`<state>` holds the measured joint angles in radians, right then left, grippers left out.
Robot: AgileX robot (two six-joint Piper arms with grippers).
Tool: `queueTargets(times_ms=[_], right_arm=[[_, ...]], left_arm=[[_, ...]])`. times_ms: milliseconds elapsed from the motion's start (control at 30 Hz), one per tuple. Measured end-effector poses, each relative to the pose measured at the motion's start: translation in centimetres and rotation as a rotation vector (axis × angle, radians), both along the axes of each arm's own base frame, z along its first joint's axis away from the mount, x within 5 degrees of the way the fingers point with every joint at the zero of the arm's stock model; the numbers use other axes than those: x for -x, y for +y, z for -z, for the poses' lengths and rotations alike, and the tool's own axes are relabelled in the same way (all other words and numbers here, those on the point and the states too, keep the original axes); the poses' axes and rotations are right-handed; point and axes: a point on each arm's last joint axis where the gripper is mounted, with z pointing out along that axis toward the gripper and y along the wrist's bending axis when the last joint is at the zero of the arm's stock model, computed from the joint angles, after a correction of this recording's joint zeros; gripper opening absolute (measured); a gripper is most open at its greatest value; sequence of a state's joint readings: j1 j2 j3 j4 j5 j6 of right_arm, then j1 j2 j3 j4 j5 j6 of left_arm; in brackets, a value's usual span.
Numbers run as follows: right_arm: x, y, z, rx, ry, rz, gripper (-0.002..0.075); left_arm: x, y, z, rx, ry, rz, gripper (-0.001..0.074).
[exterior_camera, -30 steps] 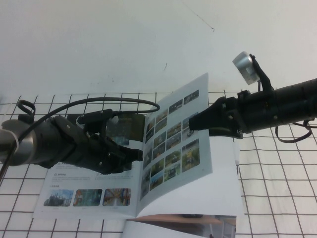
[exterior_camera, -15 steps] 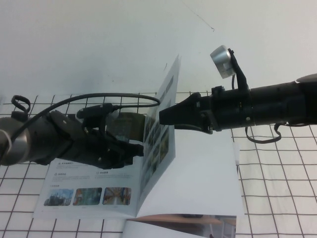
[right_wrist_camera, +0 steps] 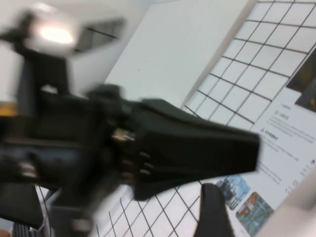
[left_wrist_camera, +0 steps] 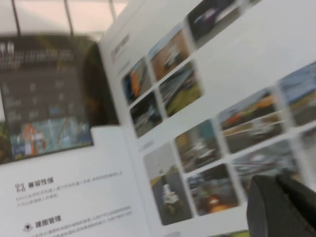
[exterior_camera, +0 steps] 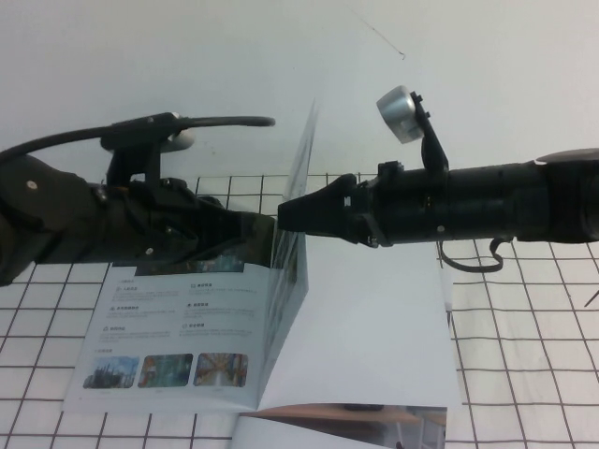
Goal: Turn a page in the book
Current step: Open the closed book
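The book [exterior_camera: 159, 323] lies open on the gridded mat, its left page showing a dark banner and text. The page [exterior_camera: 298, 192] stands nearly upright, edge-on in the high view. My right gripper [exterior_camera: 285, 213] is shut on it about halfway up. My left gripper [exterior_camera: 262, 230] is shut and sits close to the page's photo side, just left of it. In the left wrist view the photo rows of the page [left_wrist_camera: 207, 113] fill the picture behind the left gripper [left_wrist_camera: 279, 197]. In the right wrist view one right finger [right_wrist_camera: 213, 212] shows above the book's left page [right_wrist_camera: 281, 143].
The blank pale right-hand page [exterior_camera: 374, 337] lies flat under my right arm. A second booklet with a tan-brown strip [exterior_camera: 328, 412] lies at the front edge. The gridded mat [exterior_camera: 524, 355] extends to the right, and a white wall is behind.
My right gripper has moved left with the page, swinging it from leaning right to nearly upright. My left arm has lifted off the left page and come up beside the standing page.
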<state>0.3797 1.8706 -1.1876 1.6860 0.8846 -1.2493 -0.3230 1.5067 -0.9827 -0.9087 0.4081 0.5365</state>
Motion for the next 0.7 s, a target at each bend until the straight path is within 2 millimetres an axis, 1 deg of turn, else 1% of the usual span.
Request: queueTargets(times_ms=[100,200,333,533,700], right_arm=[[0.1,0.6,0.8,0.010,0.010,-0.012,0.0441],[0.0,0.9,1.6,0.019,0.025,-0.019,0.0441],[-0.2,1.0,2.5,0.030,0.044,-0.016,0.0441],[-0.3,0.9,2.6,0.035,0.043,-0.011,0.0441],[-0.3,0.9,2.6,0.035,0.041,-0.010,0.0441]], left_arm=[[1.2,0.3,-1.9,0.004,-0.045,0.024,-0.0003],[2.4,0.4,-3.3,0.016,-0.052,0.057,-0.0003],[3.9,0.4,-4.2,0.025,-0.021,0.123,-0.0003],[6.1,0.4,-5.3,0.048,0.023,0.214,-0.0003],[8.3,0.3,-6.6,0.088,0.042,0.310,-0.0003]])
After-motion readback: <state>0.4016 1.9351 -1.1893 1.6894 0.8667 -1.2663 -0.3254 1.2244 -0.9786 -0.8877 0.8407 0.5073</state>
